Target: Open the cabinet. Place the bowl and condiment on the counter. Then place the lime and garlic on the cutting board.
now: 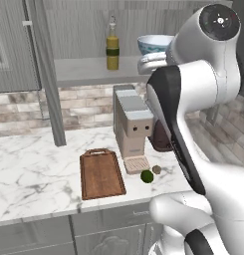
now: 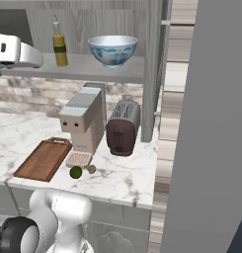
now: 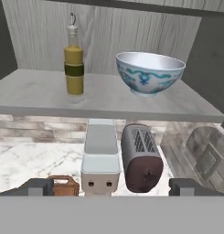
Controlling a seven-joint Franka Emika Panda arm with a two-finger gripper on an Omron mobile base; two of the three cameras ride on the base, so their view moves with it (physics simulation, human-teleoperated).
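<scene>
Cabinet [image 2: 152, 59] open; arm half hides bowl [image 1: 154, 44]; hand [image 3: 111, 187] released, fingertips cropped.

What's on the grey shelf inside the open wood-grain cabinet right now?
Two things stand on the grey shelf: a slim bottle of yellow-olive liquid with a dark band and, beside it and apart, a large blue-and-white patterned bowl. The bowl's bottom is hidden by its rim.

Stood on the cabinet [image 2: 153, 59] shelf: condiment [image 2: 59, 43] at nine o'clock of the bowl [image 2: 112, 50]. Below on the counter [image 2: 127, 180]: coffee machine [image 2: 85, 118], toaster [image 2: 123, 127] at its three o'clock, cutting board [image 2: 44, 159] at its eight; lime [image 2: 75, 172] just beside garlic [image 2: 91, 169], at three o'clock of the board.
</scene>
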